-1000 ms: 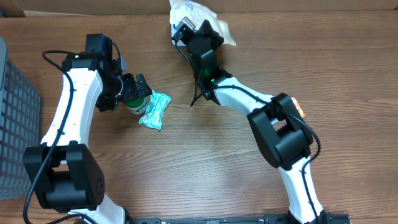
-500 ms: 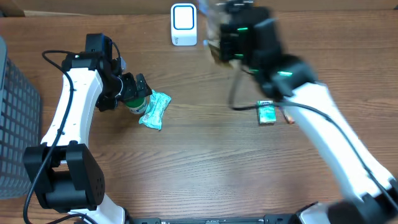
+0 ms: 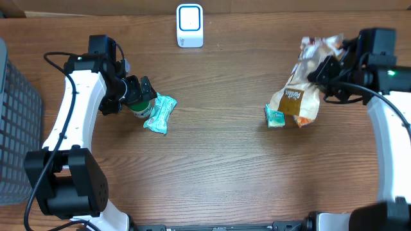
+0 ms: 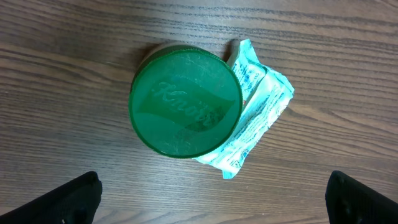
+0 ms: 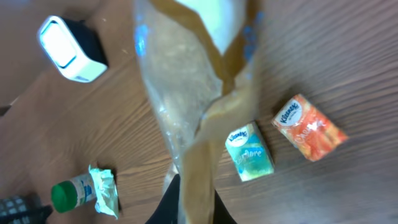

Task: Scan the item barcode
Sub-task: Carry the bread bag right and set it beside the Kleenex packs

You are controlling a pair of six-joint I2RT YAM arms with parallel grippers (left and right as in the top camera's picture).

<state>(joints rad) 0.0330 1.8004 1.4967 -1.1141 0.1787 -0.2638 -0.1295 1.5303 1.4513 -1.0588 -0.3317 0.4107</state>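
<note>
A brown and clear snack bag (image 3: 300, 86) hangs over the right side of the table, with my right gripper (image 3: 332, 69) shut on its upper end. In the right wrist view the bag (image 5: 186, 93) runs down between the dark fingers of that gripper (image 5: 198, 194). The white barcode scanner (image 3: 189, 25) stands at the back middle, and the right wrist view shows the scanner (image 5: 68, 48) far from the bag. My left gripper (image 3: 137, 96) hovers open over a green-lidded jar (image 4: 185, 102), its fingers wide apart and holding nothing.
A teal packet (image 3: 160, 114) lies against the jar's right side. A green tissue pack (image 3: 275, 117) and an orange tissue pack (image 5: 309, 127) lie on the table under the bag. A grey basket (image 3: 13, 128) stands at the left edge.
My right arm has swung the bag from the scanner at the back middle over to the right side of the table. The left arm has not moved.
</note>
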